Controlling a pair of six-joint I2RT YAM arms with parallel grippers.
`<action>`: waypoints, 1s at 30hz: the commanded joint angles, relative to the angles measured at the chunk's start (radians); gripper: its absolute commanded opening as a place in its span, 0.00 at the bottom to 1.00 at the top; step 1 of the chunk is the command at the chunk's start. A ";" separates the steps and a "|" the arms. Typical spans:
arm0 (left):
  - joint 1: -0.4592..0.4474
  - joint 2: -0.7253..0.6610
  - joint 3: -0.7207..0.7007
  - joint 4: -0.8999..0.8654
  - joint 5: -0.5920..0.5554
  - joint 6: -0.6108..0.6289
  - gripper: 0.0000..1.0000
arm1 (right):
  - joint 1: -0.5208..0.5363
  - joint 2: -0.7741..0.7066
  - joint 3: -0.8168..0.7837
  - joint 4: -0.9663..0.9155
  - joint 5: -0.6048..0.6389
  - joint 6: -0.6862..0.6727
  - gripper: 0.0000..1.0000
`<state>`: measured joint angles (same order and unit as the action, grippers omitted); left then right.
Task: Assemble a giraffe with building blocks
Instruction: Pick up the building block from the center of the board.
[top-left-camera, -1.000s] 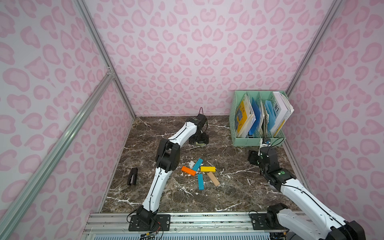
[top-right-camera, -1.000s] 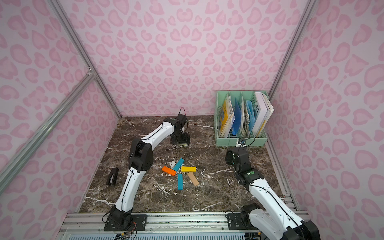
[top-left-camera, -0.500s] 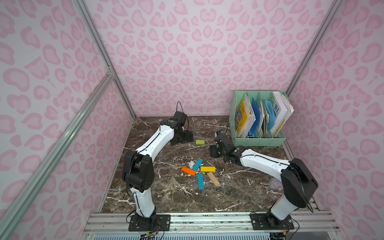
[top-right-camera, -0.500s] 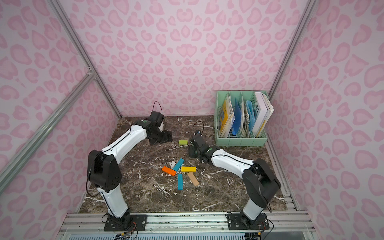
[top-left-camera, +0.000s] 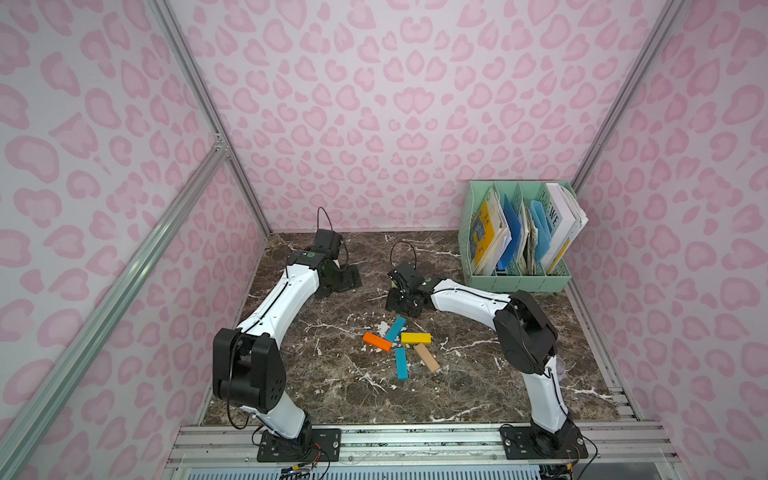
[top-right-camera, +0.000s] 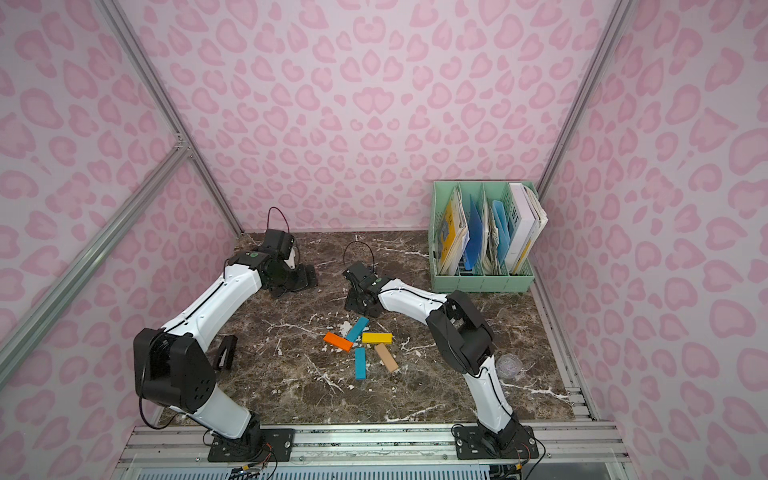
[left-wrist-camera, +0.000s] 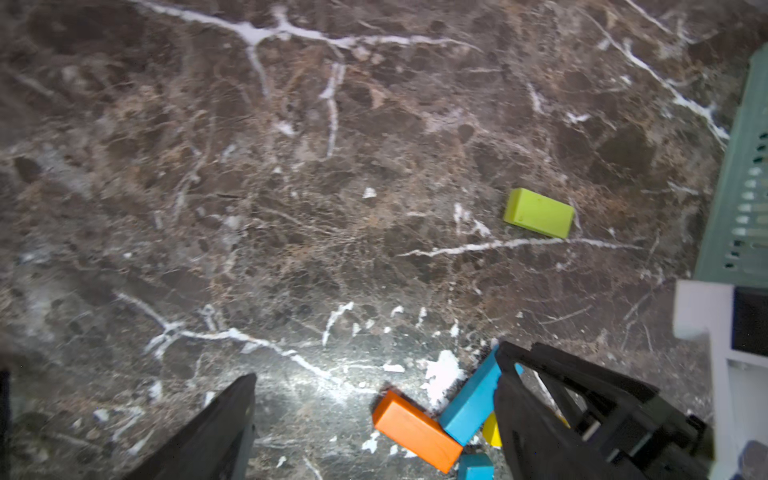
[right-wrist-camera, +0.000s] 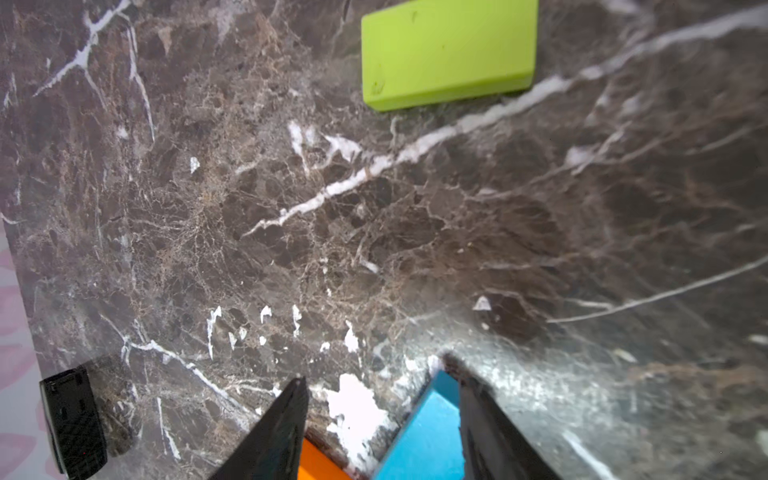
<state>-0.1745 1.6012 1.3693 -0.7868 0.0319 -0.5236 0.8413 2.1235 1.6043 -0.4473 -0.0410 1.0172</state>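
The blocks (top-right-camera: 360, 363) lie flat and loose on the brown marble table (top-left-camera: 332, 374), not set out as any figure. Five of them sit in a tight cluster near the middle, seen in both top views. The orange block (top-left-camera: 377, 341) lies slanted at the cluster's left, with one end against the slanted blue block (top-left-camera: 395, 328), which points toward the back wall. The yellow block (top-left-camera: 415, 338) lies crosswise just beside that blue one. Nearer the front edge are the second blue block (top-left-camera: 401, 363), running front to back, and the tan block (top-left-camera: 427, 357), angled away from it. All five are plain, finger-like bars in solid, matte colours.

The lime-green block (left-wrist-camera: 539, 212) is shorter, with softly rounded edges. It lies flat and alone, well apart from the cluster and near the mint-green file rack (left-wrist-camera: 744, 199). I cannot find it in the top views; it may be hidden under the right gripper (top-left-camera: 401, 305), which hangs low behind the cluster.

The left gripper (left-wrist-camera: 374, 361), toward the table's back left, has its fingers spread wide and grasps nothing. In the right wrist view the right gripper's fingers (right-wrist-camera: 286, 419) are parted, with bare marble showing between them. An end of a blue block shows beside one finger, but it is not pinched.
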 joint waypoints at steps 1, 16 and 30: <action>0.060 -0.053 -0.056 0.051 0.020 -0.030 0.91 | 0.013 0.040 0.044 -0.067 -0.043 0.059 0.60; 0.110 -0.129 -0.060 0.079 0.177 0.112 0.90 | 0.078 0.003 0.102 -0.281 0.210 0.076 0.62; 0.161 -0.138 -0.097 0.091 0.225 0.096 0.90 | 0.130 0.010 0.092 -0.264 0.021 0.187 0.60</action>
<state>-0.0174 1.4704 1.2747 -0.7040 0.2413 -0.4282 0.9714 2.1273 1.6993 -0.7033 0.0299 1.1545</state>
